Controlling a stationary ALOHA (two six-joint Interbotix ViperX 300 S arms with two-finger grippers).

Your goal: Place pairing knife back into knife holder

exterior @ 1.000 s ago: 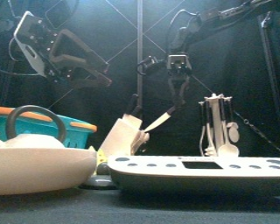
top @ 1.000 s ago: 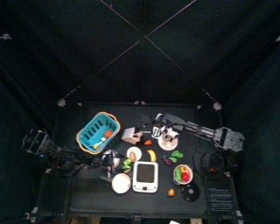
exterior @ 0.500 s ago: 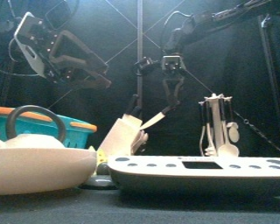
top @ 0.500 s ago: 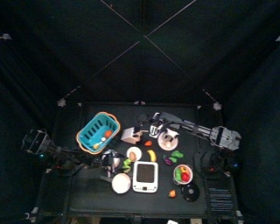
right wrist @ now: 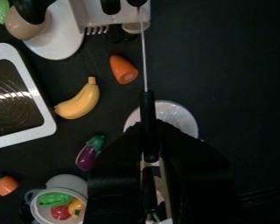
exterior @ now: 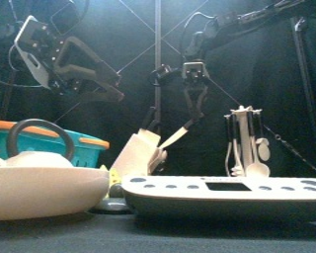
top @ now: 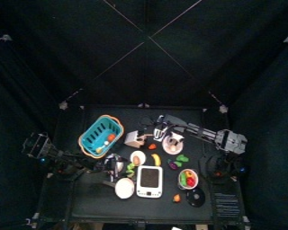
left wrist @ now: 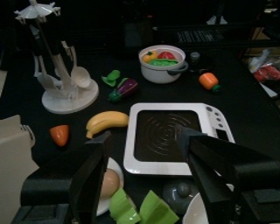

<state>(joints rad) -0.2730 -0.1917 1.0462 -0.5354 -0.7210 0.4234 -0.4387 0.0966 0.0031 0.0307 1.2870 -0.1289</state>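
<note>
Above the bench (top: 98, 184) in the top view, the right gripper (top: 162, 133) hangs at the knife block's (top: 134, 138) 3 o'clock; the left gripper (top: 84, 167) rests at the teal basket's (top: 98, 134) 5 o'clock.

In the front view, the paring knife (exterior: 182, 128) slants down toward the block (exterior: 138, 153).

In the left wrist view, the jaws stand apart over a white toy cooktop, a banana (left wrist: 102, 122) at its 9 o'clock.

In the right wrist view, the jaws clamp the knife (right wrist: 146, 83), its tip at the block's slots (right wrist: 116, 10).
</note>
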